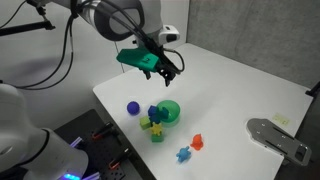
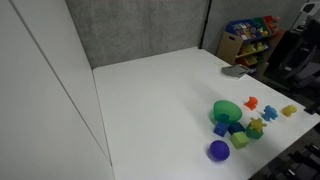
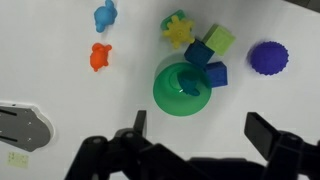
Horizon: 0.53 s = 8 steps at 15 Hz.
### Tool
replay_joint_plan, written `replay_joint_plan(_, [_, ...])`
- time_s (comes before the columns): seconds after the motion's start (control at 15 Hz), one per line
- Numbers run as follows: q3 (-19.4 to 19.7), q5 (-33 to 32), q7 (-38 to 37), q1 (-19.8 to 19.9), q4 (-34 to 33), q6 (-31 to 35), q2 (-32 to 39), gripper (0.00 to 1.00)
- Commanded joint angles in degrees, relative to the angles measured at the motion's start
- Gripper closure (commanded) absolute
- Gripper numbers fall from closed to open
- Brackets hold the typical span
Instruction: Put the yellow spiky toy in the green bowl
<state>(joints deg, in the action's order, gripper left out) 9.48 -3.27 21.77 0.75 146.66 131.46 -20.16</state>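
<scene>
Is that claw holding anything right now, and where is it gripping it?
Nothing. The claw hangs open above the table; the yellow toy lies near the green bowl.

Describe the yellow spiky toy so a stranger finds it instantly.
On the white table, find the green bowl. Just outside its rim, the yellow spiky toy is the bright yellow star with short points, unlike the blocky yellow-green cube beside it.
</scene>
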Motion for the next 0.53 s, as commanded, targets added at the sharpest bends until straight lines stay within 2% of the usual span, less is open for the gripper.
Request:
replay_joint_plan(0.0, [0.2, 1.8, 1.2, 0.0, 2.7, 5.7, 4.0, 0.0])
replay_joint_plan(0.47, [-1.3, -1.4, -2.2, 1.7, 4.0, 15.0, 16.8, 0.0])
